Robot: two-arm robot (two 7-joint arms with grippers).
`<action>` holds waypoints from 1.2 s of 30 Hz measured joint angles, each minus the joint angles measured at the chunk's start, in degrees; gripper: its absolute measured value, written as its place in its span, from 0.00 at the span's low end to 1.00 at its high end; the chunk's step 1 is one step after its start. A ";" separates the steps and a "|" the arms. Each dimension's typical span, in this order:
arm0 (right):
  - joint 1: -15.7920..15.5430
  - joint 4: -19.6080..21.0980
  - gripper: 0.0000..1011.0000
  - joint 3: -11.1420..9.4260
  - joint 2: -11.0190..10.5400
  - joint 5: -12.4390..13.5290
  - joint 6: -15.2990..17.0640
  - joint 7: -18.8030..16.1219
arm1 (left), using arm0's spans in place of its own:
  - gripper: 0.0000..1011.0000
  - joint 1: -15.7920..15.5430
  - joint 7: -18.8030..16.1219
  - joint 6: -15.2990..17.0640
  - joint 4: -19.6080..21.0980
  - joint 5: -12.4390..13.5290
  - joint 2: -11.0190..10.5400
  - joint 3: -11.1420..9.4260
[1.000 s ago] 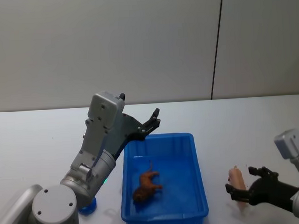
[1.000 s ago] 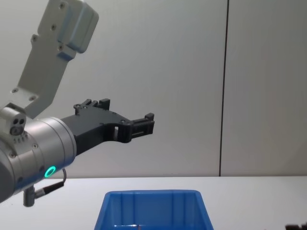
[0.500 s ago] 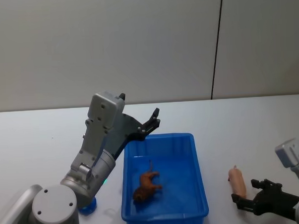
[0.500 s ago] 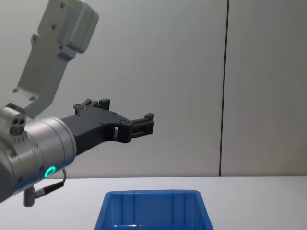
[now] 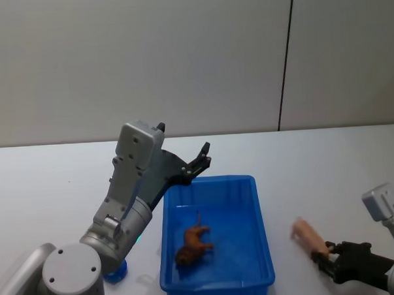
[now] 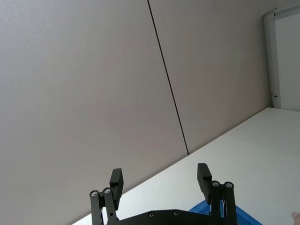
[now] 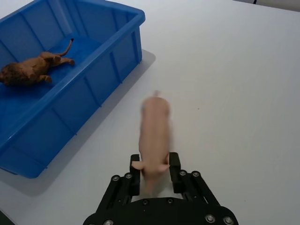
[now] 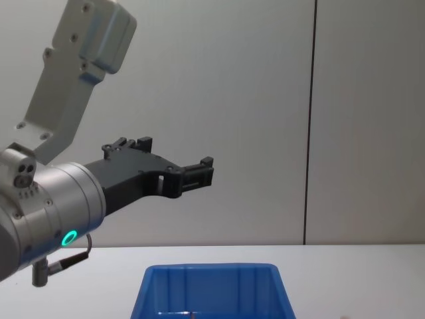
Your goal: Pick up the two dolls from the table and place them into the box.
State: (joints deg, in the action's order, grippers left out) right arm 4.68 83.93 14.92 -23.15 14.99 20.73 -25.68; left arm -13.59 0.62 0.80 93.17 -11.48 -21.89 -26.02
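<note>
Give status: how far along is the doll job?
Done: brown doll lies in the box. In hand: right hand grips the pink doll by one end, beside the box. To do: put it in the box. Left hand hangs open, raised near the box's far edge.

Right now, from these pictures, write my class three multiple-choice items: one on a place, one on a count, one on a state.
1. Where is the left gripper? A, raised by the box's far rim; B, down in the box; C, resting on its near rim.
2. How many dolls lie in the box? A, none; B, one; C, two.
3. The right gripper is: A, open; B, shut on the pink doll; C, shut on the box's rim.
Key: A, it hangs open above that rim; B, just the brown doll lies inside; B, its fingers clamp the pink doll's head.
</note>
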 joint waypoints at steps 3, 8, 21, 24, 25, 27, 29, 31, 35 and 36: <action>-0.02 0.18 0.31 0.08 0.05 0.00 -0.77 0.36 | 0.99 0.00 0.00 0.00 0.00 0.00 0.00 0.00; -0.09 0.97 0.25 0.18 0.12 -0.19 -2.63 0.84 | 0.99 0.00 0.00 0.00 0.00 0.00 0.00 0.00; 0.95 4.51 0.25 0.70 0.99 -0.77 -7.31 0.23 | 0.99 0.00 0.00 0.00 0.00 0.00 0.00 0.00; 1.67 5.37 0.25 1.02 1.52 -1.03 -8.11 -0.77 | 0.99 0.00 0.00 0.00 0.00 0.00 0.00 0.00; 1.85 5.53 0.25 1.10 1.65 -1.11 -8.26 -1.06 | 0.99 0.00 0.00 0.00 0.00 0.00 0.00 0.00; 2.57 5.94 0.25 1.44 2.18 -1.42 -8.60 -2.07 | 0.99 0.00 0.00 0.00 0.00 0.00 0.00 0.00; 3.09 6.11 0.25 1.73 2.64 -1.65 -8.71 -2.75 | 0.99 0.00 0.00 0.00 0.00 0.00 0.00 0.00; 3.84 6.17 0.25 2.20 3.28 -2.08 -8.74 -3.80 | 0.99 0.00 0.00 0.00 0.00 0.00 0.00 0.00; 5.19 6.04 0.25 3.15 4.52 -3.20 -8.30 -5.71 | 0.99 0.00 0.00 0.00 0.00 0.00 0.00 0.00; 5.43 5.92 0.25 3.33 4.75 -3.44 -8.16 -6.00 | 0.99 0.00 0.00 0.00 0.00 0.00 0.00 0.00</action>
State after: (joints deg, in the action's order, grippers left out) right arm 10.10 89.86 18.24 -18.40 11.55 12.57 -31.68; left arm -13.59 0.62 0.80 93.18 -11.48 -21.90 -26.02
